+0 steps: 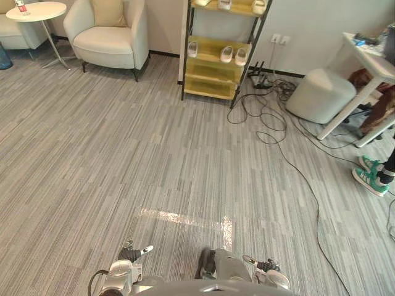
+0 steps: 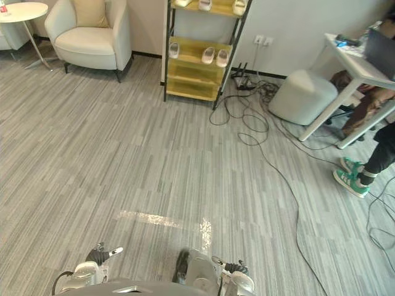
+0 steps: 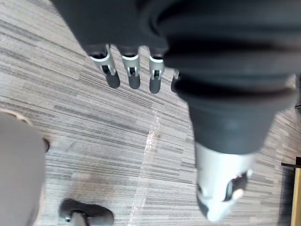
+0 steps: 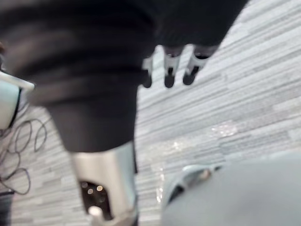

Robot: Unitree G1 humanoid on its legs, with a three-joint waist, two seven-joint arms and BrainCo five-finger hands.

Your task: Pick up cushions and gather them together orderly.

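Two cushions (image 1: 107,12) in sight: one on another armchair at the far left edge, the other tan, propped upright against the back of the cream armchair (image 1: 111,41), far across the striped carpet from the robot. Round side table (image 1: 36,11) stands just beside the armchair; a wooden shoe shelf (image 1: 219,52) stands against the wall on the armchair's other side. Further from the armchair than the shelf: a grey pouf (image 1: 320,94), loose cables on the floor, a white table (image 1: 370,60), and a person's leg in a green sneaker (image 1: 369,180).

Left hand (image 3: 131,68) hangs low over bare carpet, fingers straight and relaxed, holding nothing. Right hand (image 4: 171,70) the same: fingers loosely extended, empty, carpet beneath.

Handling, as judged: the tan cushion looks plump and soft, likely light, will give under the fingers. A pinch at one corner would let it sag and swing; better to take it by its side edges or cradle it from beneath, both hands if reach allows. Fabric should give fair grip.
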